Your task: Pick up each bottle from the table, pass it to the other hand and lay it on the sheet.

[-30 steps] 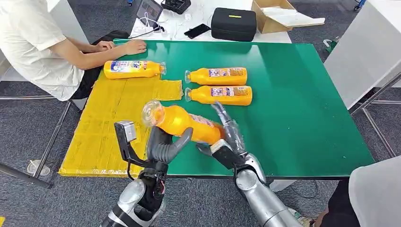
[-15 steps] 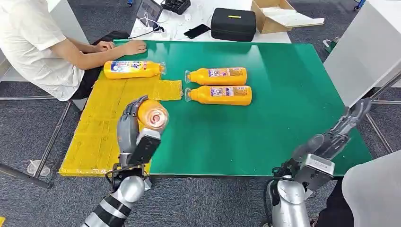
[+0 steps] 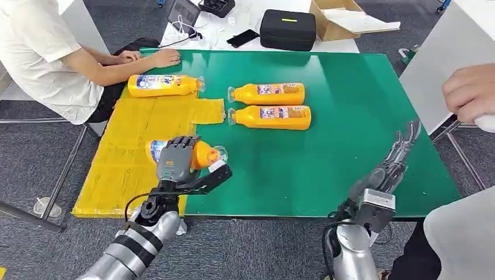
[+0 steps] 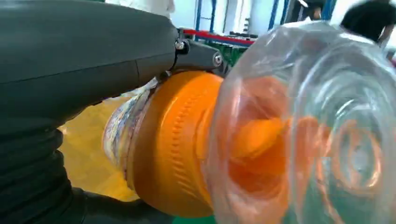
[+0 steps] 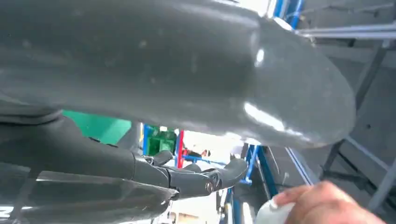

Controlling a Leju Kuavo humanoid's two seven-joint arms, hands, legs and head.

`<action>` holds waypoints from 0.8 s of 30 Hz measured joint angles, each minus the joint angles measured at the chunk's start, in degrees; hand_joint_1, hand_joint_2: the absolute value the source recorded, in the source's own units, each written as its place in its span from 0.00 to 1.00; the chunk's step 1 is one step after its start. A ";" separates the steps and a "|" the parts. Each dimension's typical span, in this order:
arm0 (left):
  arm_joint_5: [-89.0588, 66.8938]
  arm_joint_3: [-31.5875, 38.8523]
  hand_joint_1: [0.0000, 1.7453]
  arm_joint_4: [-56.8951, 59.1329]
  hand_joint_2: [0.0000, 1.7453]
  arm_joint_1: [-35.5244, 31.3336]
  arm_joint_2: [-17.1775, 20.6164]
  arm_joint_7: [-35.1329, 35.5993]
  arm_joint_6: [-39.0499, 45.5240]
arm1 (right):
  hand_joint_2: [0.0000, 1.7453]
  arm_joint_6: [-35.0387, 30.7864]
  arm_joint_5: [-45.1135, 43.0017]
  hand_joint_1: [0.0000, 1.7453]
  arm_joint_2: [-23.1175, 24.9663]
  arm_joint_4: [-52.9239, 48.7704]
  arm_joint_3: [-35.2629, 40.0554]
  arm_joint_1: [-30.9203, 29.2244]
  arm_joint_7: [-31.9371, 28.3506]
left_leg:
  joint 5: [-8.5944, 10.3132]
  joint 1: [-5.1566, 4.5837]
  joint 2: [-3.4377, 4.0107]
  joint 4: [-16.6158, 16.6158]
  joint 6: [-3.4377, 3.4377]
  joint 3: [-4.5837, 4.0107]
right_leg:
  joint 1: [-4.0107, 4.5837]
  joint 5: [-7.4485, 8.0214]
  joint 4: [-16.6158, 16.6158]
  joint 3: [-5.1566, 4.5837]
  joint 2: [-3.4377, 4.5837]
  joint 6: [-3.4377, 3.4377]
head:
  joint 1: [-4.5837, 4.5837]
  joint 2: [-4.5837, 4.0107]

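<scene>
My left hand [image 3: 177, 160] grips an orange bottle [image 3: 202, 156] on its side over the near right edge of the yellow sheet [image 3: 128, 146], its clear cap pointing right. The left wrist view shows that bottle [image 4: 187, 144] close up under my fingers. Another orange bottle [image 3: 165, 85] lies on the sheet's far end. Two more bottles [image 3: 268, 93] [image 3: 271, 116] lie side by side on the green table [image 3: 350, 128]. My right hand [image 3: 388, 166] hovers open at the table's near right edge, fingers stretched out, holding nothing.
A seated person rests a hand [image 3: 166, 57] at the table's far left corner. Another person's hand [image 3: 470, 93] holding something white reaches in at the right. A black case [image 3: 288, 28] and a cardboard box [image 3: 344, 17] sit beyond the table.
The bottle passed from my right hand to my left, which has turned it flat and lowered it over the sheet. My right arm swung away to the right. A person's hand appeared at right.
</scene>
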 measured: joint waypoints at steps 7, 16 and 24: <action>-1.05 -1.03 1.00 7.78 1.00 -5.70 -0.48 2.97 -5.44 | 1.00 2.05 0.00 0.00 -0.02 1.51 -0.13 -0.14 0.00 | 0.00 0.00 0.00 0.00 0.00 0.01 | 0.00 0.00 0.01 0.01 0.00 0.00 | 0.02 -0.02; -0.70 -1.59 0.30 15.78 1.00 -10.47 -2.38 4.50 -14.90 | 1.00 4.32 -0.44 0.00 0.26 3.69 -0.57 -0.89 0.00 | 0.00 0.00 0.00 0.00 0.00 0.01 | 0.00 0.01 0.01 0.02 0.00 0.01 | 0.02 -0.02; 0.07 -1.62 0.00 21.57 1.00 -14.40 -4.46 5.99 -18.66 | 1.00 6.21 -1.14 0.00 1.09 6.71 -0.92 -2.53 0.00 | 0.01 0.00 -0.01 0.00 0.00 0.00 | 0.00 0.01 0.01 0.03 0.00 0.02 | 0.02 -0.02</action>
